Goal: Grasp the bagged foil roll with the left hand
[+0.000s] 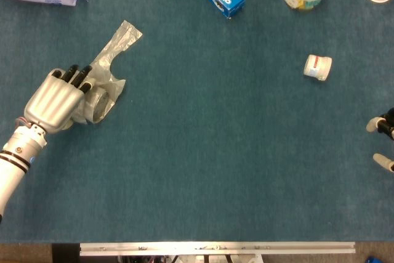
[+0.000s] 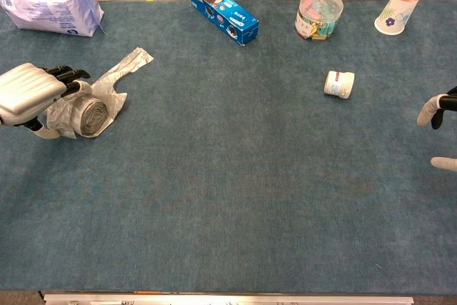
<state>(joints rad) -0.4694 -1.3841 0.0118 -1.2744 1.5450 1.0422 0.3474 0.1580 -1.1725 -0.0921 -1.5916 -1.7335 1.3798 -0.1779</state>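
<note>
On the blue bench (image 2: 235, 176) you are resting the left robot hand (image 1: 54, 98), fingers draped but not clamped, on the bagged foil roll (image 2: 91, 115) near the left edge, so closing now is risking pinching only loose plastic and rolling it away.

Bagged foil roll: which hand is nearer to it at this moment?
Left. The left hand sits right at the bagged foil roll, fingers over its bag, though a firm grip isn't clear. The right hand is at the table's far opposite edge, only partly in view.
</note>
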